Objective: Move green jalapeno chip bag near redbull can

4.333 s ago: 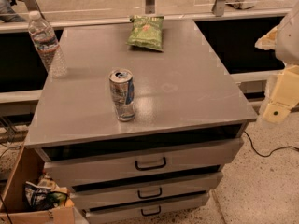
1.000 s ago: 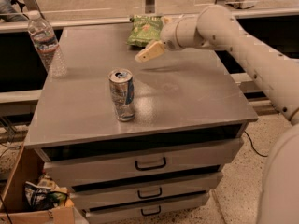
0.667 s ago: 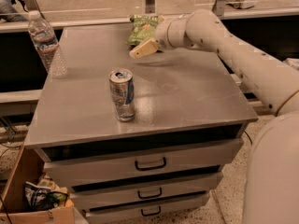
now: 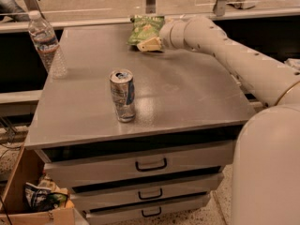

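The gripper [image 4: 150, 44] rests against the bag's [image 4: 144, 27] near edge; I cannot tell whether it grasps the bag. The can [image 4: 123, 95] stands well apart from the gripper, nearer the camera.

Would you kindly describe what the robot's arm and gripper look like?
The arm is off-white, built of rounded tubes with rows of small dark dots and a thin gold band at one joint. The gripper, by the green jalapeno chip bag at the far edge of the table, is pale cream.
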`<state>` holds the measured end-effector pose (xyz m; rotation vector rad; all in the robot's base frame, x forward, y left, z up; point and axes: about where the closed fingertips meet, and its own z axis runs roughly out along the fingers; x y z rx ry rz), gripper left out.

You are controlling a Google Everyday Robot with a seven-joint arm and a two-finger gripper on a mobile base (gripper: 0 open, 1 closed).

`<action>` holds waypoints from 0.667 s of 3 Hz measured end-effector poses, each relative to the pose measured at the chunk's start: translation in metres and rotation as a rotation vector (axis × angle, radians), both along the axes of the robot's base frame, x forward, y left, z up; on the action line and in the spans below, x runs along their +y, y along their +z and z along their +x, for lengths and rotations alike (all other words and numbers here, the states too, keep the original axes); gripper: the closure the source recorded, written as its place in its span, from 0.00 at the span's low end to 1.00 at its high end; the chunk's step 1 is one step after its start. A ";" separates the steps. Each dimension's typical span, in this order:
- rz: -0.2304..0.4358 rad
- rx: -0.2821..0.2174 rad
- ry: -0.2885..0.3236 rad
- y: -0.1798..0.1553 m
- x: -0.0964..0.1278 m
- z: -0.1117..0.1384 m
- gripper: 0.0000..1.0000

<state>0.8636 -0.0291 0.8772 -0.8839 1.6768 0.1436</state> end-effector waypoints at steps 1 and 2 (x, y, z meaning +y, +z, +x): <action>0.015 -0.005 -0.037 0.002 -0.010 0.000 0.41; 0.031 0.002 -0.048 0.001 -0.010 -0.003 0.64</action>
